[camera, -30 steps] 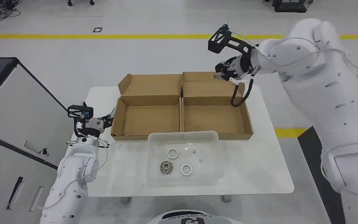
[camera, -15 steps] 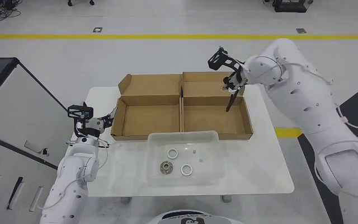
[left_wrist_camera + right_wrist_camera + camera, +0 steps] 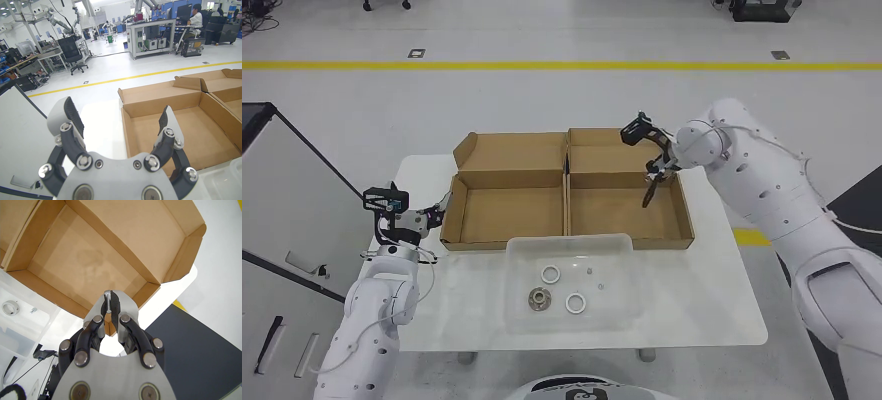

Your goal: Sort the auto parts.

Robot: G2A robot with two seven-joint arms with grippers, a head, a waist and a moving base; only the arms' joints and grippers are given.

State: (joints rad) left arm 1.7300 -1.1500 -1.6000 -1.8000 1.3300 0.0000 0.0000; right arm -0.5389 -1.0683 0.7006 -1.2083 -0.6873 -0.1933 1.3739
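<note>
My right gripper [image 3: 108, 303] is shut on a threaded silver bolt [image 3: 108, 302], held lengthwise between the pads above the right cardboard box [image 3: 90, 262]. From above, that gripper [image 3: 647, 195] hangs over the right box [image 3: 627, 212] near its far right side. My left gripper [image 3: 119, 113] stands open with nothing between its fingers, at the left end of the left cardboard box [image 3: 179, 128]; from above it [image 3: 432, 215] sits by the left box [image 3: 512, 215]. A clear tray [image 3: 517, 260] holds two white rings [image 3: 552, 273], a metal hub [image 3: 538, 297] and small screws [image 3: 602, 284].
The boxes' flaps [image 3: 507, 150] stand open at the far side. The white table [image 3: 712, 300] has free room to the right of the tray. A grey panel [image 3: 292, 190] leans at the left of the table.
My right arm has swung down and in from high behind the boxes to just over the right box, still holding the bolt. The left arm has not moved.
</note>
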